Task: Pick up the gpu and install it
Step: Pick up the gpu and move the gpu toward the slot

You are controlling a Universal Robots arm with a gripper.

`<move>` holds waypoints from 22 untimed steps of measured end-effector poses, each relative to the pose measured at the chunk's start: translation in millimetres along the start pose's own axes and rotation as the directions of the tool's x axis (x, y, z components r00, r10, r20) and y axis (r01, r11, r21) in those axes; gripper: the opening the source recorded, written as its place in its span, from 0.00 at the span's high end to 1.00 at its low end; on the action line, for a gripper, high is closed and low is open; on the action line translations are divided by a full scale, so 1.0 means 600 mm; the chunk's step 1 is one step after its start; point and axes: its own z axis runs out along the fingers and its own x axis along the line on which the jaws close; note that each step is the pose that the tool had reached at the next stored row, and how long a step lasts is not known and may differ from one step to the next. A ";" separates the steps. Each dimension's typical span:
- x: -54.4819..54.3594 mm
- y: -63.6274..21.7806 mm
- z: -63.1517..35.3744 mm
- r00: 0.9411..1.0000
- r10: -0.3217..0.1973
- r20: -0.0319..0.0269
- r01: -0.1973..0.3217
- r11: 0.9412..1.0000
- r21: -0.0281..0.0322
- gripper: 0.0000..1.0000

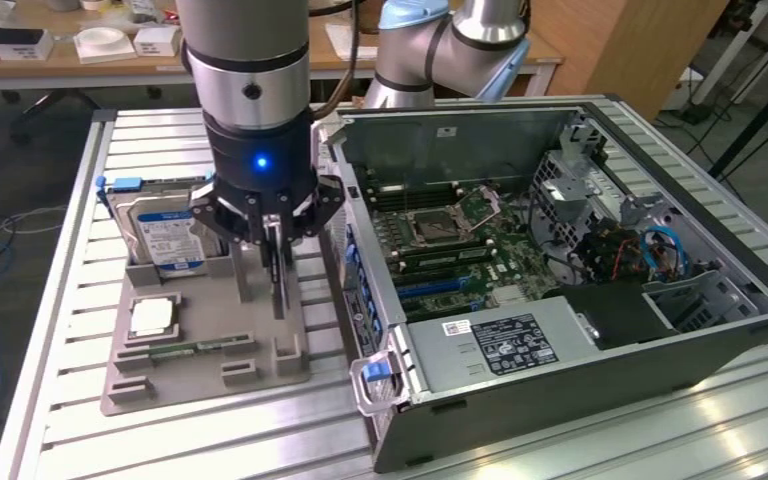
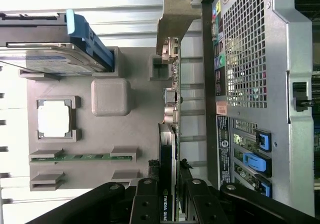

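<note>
**Grasp on gpu at the holder: notes for a clean lift**

Clock bearings are read on the exterior view, with 12 pointing away from the camera.

- The gripper (image 1: 273, 235) hangs straight down over the grey holder (image 1: 197, 380). In the wrist view its fingers (image 2: 145, 200) are clenched on the gpu (image 2: 169, 149), one each side of the thin card, near the end with the printed label.
- The gpu stands on edge in the holder's slot line. I cannot tell whether its lower edge is seated or just free.
- The silver bracket (image 2: 175, 14) is at the card's far end, opposite the grasp. Judgement: the grip is off-centre, so the bracket end may sag or swing. A slow, vertical lift with the card plumb should stop it binding in the slot posts.
- On the holder, the memory stick (image 1: 204, 347) lies at 7 o'clock and the processor chip (image 1: 153, 317) at 8 o'clock. Both are apart from the card.
- The hard drive (image 1: 164, 235) stands upright at 9 o'clock, near the gripper. Judgement: sideways drift that way risks a knock.
- The computer case (image 1: 491, 400) lies open at 3 o'clock, its wall just beside the card. Judgement: the bracket could catch on it.
- The motherboard (image 1: 478, 250) is inside, at 2 o'clock.
</note>
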 end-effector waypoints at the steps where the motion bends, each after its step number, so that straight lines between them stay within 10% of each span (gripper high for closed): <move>1: 0.000 0.000 -0.002 1.000 0.000 0.000 0.000 1.000 0.000 0.74; 22: -0.001 0.002 -0.050 1.000 0.000 0.000 0.000 1.000 0.000 0.74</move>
